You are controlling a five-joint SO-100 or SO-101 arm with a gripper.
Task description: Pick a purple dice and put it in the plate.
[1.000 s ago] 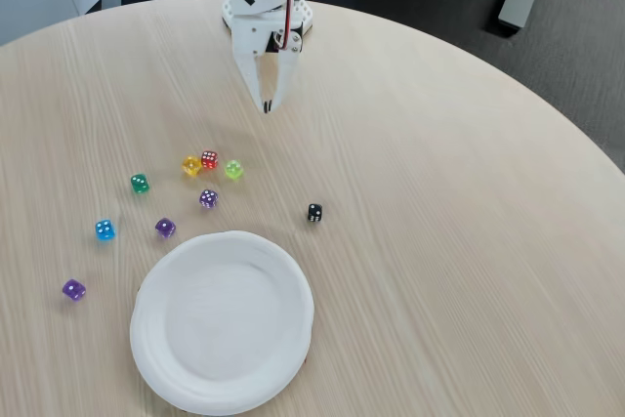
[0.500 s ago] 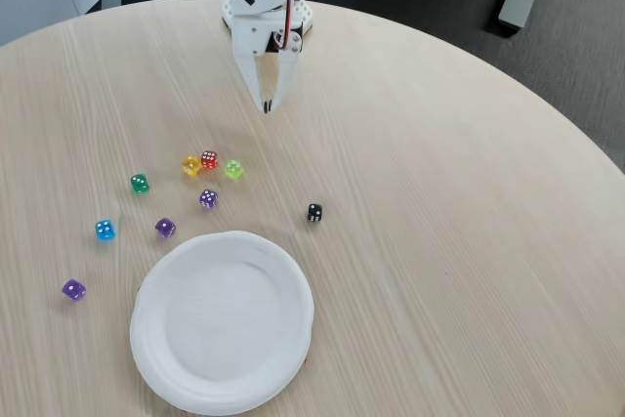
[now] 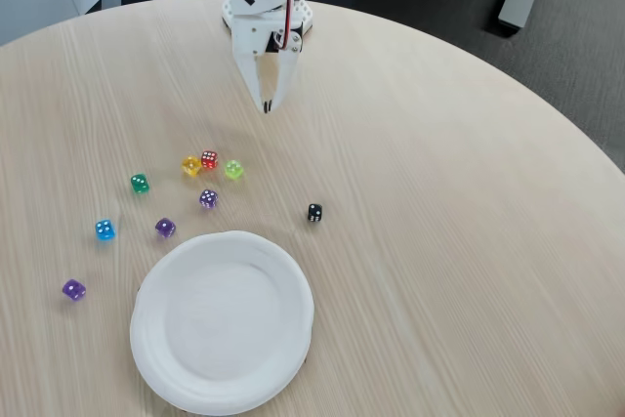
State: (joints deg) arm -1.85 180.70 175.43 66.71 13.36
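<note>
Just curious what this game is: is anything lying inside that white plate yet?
No. The plate holds nothing; all the dice, including the purple dice, lie on the table. Beneath the plate is hidden.

Deep, dark purple dice (image 3: 208, 199), white pips; plain white plate (image 3: 156, 285).

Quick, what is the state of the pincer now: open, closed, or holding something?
Pincer: closed, its fingers meeting at the tip, holding nothing; it hangs above the table, apart from all the dice.
</note>
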